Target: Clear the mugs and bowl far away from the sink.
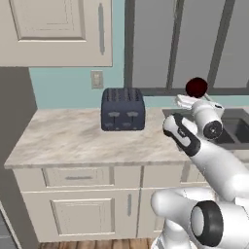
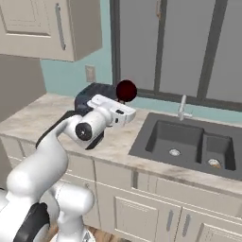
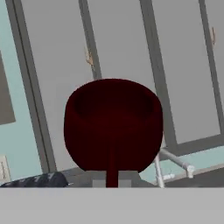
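**kitchenbot_fan:** Up above the counter edge, just left of the sink (image 2: 189, 142), the gripper (image 2: 124, 111) is carrying the maroon mug (image 2: 126, 90) in the air. From the hand camera the mug (image 3: 113, 124) is sitting dead ahead at 12 o'clock, mouth tipped toward the lens, with the faucet (image 3: 173, 164) poking out behind it at about 4 o'clock.

**panda_wrangler:** Is it actually clamped, though? I'm not seeing the fingers properly.

**kitchenbot_fan:** Fingertips are hiding behind the mug, so I'm judging here: the mug is hanging clear of the counter (image 1: 63, 141) right at the hand's tip, so the pincer looks closed on it. In the left base view the mug (image 1: 196, 87) is riding at roughly 11 o'clock from the wrist.

**panda_wrangler:** So which way should it be going?

**kitchenbot_fan:** My guess is away from the basin, toward 9 o'clock in the left base view. The toaster (image 1: 123, 109) is sitting between the mug and the open marble stretch, so the arm is probably needing to swing past or in front of it. Only one arm, so no choice there. Mug's tipped, so its axis is mattering for the drop.
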